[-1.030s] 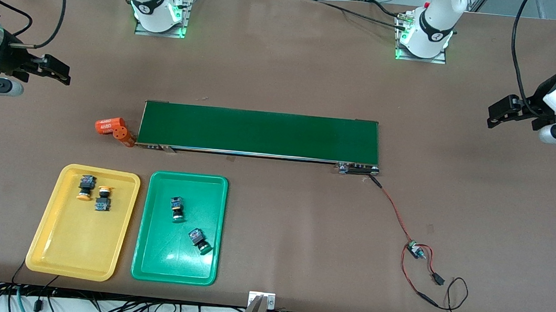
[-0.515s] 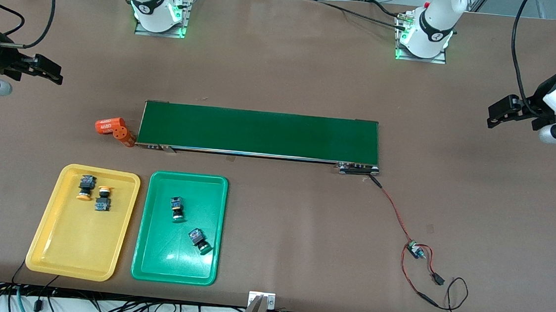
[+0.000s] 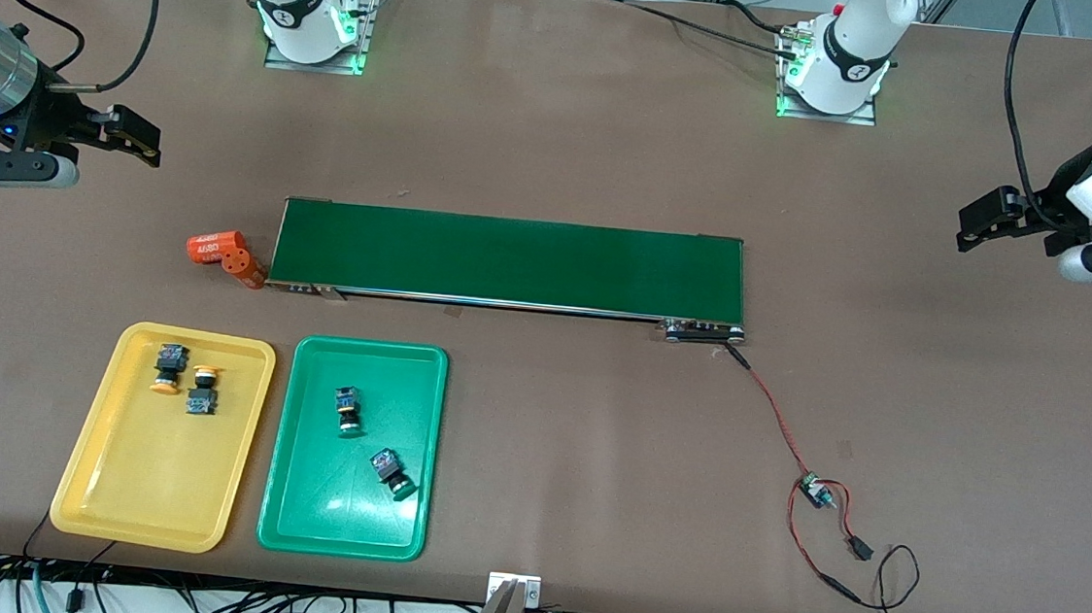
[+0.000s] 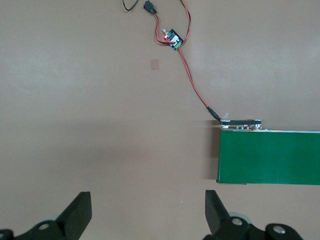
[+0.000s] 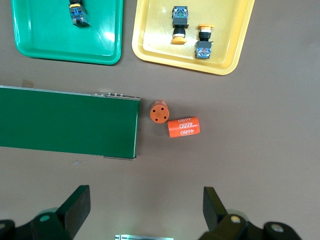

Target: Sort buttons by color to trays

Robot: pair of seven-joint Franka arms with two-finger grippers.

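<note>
We see both arms raised and waiting over bare brown counter (image 3: 558,152), one at each end. The right gripper (image 3: 135,136) hangs with its jaws spread wide and holding nothing; the left gripper (image 3: 980,219) likewise has its jaws wide apart and empty, over the counter past the conveyor belt's (image 3: 509,260) wired end.

Under the right jaws we look down on two orange cylinders (image 5: 175,120), one upright with holes in its end face, one lying on its side, just beside the matte dark-green belt.

Past the belt from the right jaws sit the glossy plastic trays with rounded corners, side by side. In the yellow tray (image 3: 112,496) lie two yellow-capped buttons (image 3: 184,380), close together. In the green tray (image 3: 315,522) lie two green-capped buttons (image 3: 368,441), a little apart.

From the belt a red wire (image 3: 776,417) runs to a small circuit board (image 3: 816,490) on the smooth counter.
</note>
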